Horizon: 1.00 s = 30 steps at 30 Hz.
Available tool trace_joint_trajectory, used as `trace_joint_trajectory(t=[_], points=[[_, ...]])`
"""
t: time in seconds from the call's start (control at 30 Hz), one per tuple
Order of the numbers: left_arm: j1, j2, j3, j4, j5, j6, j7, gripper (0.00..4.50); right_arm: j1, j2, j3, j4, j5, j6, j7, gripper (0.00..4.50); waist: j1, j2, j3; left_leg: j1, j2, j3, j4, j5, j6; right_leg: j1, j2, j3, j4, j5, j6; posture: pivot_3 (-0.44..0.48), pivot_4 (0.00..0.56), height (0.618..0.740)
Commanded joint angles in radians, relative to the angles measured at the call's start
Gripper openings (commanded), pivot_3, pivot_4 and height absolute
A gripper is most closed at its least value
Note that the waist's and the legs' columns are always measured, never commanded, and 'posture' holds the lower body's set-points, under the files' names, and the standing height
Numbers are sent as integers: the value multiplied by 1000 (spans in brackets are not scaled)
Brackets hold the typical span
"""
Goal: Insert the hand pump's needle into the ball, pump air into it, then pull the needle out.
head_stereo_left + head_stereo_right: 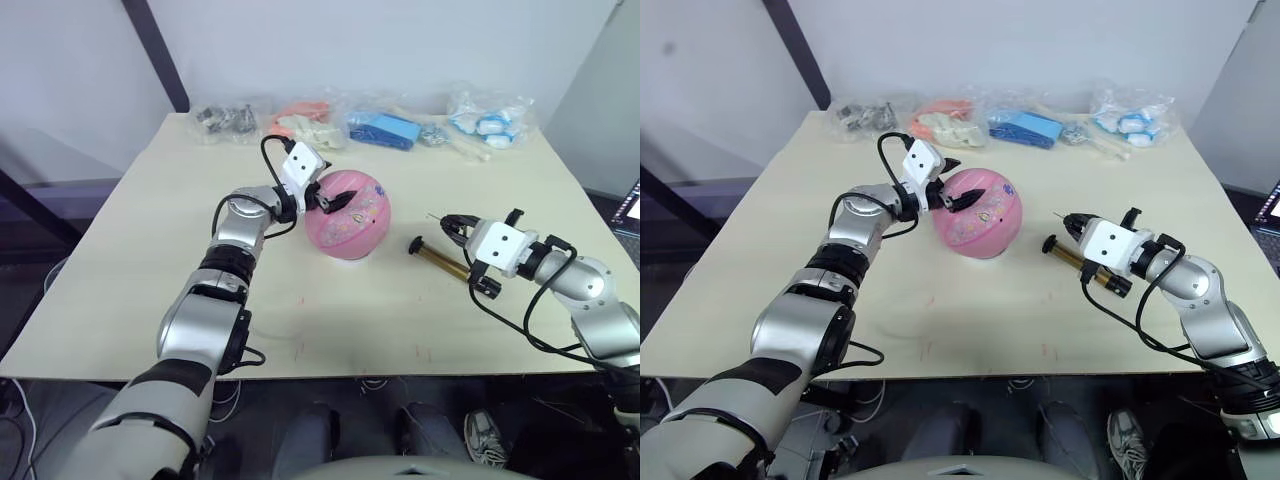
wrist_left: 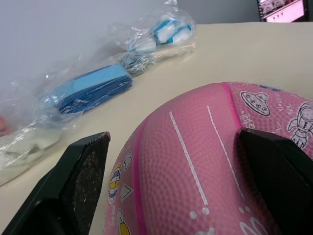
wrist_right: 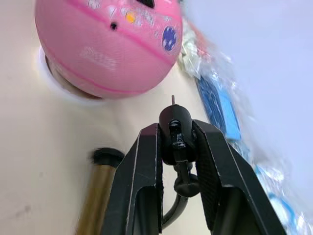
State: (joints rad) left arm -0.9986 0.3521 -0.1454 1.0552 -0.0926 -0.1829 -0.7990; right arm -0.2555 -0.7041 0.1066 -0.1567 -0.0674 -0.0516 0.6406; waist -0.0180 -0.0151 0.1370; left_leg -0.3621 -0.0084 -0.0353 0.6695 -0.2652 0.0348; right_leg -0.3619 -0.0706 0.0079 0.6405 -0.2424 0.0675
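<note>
A pale wooden table (image 1: 150,290) fills the scene, seen from above the robot's two arms. Near the table's centre sits the ball (image 1: 348,214), pink with small cartoon prints, resting on what looks like a white ring (image 3: 58,90), though little of that ring shows.

The left gripper (image 1: 328,197) reaches in from about 9 o'clock of the ball and sits against its upper left side. Its two black fingers (image 2: 78,181) are spread wide, one on each side of the ball's curved top, pressing or nearly pressing the rubber.

At about 3 o'clock of the ball, well apart from it, the hand pump (image 1: 440,257) lies flat on the table, a slim gold-bronze cylinder with a black cap facing the ball. Just above it hangs the right gripper (image 1: 1072,222), its fingers (image 3: 142,166) closed tightly on the small black fitting at the end of the thin black hose (image 3: 178,193). The needle (image 3: 172,100) pokes out beyond the fingertips, aimed toward the ball but clear of it. A dark valve hole (image 3: 113,25) shows on the ball's side facing the needle.

Along the far table edge, at 12 o'clock, lies a row of clear plastic bags (image 1: 385,128) holding small blue, white, orange and dark items.
</note>
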Motion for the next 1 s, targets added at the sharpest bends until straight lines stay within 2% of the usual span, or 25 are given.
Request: trace_joint_trajectory(t=[0.03,0.27,0.53,0.8,1.0], points=[[80,10,-44,137,104,71,26,4500,-4,9,-26,-25,16,-24,4,412,-1,3,-2,1,0,0,-1,0,0,1,0,1,0,-1,-1,0,150,740],[79,4,-30,129,95,62,8,4500,10,31,-26,-17,25,-4,14,412,4,7,-5,1,0,1,-1,0,0,-1,0,1,0,-1,0,0,150,740],[82,-8,34,93,51,24,-56,4500,22,138,-32,33,57,153,-44,412,5,7,-5,1,1,1,-1,0,0,-2,0,1,0,-1,0,0,150,740],[62,-8,116,47,-7,-10,-123,4500,-29,235,-9,122,70,269,-74,412,4,4,1,-2,1,1,-2,0,0,-6,0,2,0,-1,0,0,150,740],[25,-15,158,10,-47,-4,-166,4500,-45,289,-5,179,78,295,-81,412,7,4,4,-19,-1,0,-2,0,0,-20,1,3,1,4,-1,0,150,740]])
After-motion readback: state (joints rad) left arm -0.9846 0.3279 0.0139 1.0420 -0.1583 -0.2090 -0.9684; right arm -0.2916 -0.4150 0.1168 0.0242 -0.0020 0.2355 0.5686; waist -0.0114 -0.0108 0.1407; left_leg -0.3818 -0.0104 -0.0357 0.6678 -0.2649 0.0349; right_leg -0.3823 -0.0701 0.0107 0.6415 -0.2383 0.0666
